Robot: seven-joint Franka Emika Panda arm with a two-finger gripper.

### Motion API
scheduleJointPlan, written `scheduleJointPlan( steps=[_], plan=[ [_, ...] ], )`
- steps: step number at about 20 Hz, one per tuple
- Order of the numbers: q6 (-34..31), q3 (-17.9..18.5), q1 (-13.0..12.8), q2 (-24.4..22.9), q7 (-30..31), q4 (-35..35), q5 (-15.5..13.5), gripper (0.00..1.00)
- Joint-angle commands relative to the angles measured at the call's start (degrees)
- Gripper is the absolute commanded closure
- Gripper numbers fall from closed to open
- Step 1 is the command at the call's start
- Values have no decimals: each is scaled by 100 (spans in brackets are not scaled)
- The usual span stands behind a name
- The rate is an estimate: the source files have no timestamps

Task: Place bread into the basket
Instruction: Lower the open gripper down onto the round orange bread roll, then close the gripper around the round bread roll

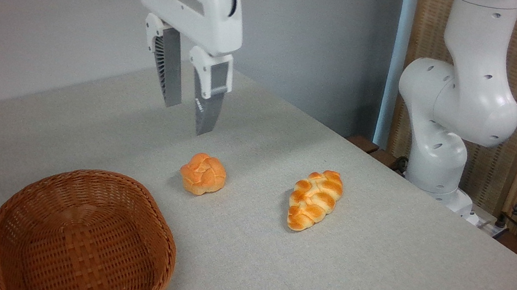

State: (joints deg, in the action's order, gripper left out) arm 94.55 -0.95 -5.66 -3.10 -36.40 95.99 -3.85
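Observation:
The bread (203, 173), a small round knotted bun of golden-orange colour, lies on the table near its middle. Above it and a little behind hangs my gripper (187, 117), open, with nothing between its two grey fingers; the fingertips are clear of the bun. The basket (147, 216), round, brown and woven with low sides, stands empty at the front left corner of the table, a short way in front of and left of the bun.
A longer braided loaf (315, 199) lies to the right of the bun. The arm's white base (448, 125) rises at the table's far right edge. Cables and a wooden screen are beyond it. The table (374, 272) has a grey cloth.

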Motion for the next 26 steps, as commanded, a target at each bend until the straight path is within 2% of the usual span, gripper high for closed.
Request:
scheduleJointPlan(
  steps=[1,4,6,8,14,16,19,20,21,22,26],
  plan=[
    [660,-448,-101,-340,27,1052,-19,0],
    [1361,-485,-549,-401,142,1816,-11,0],
    [1740,-485,-681,-551,151,2326,-19,0],
    [1873,-485,-805,-560,142,2556,-11,0],
    [2479,-485,-840,-490,80,3083,68,0],
    [2725,-485,-937,-464,80,3233,60,0],
    [2779,-485,-937,-446,80,3347,68,0],
    [2779,-485,-937,-446,80,3348,68,5],
    [2788,-485,-937,-437,80,3348,68,17],
    [2788,-485,-937,-437,80,3348,60,23],
    [2788,-485,-937,-420,54,3348,60,33]
  ],
)
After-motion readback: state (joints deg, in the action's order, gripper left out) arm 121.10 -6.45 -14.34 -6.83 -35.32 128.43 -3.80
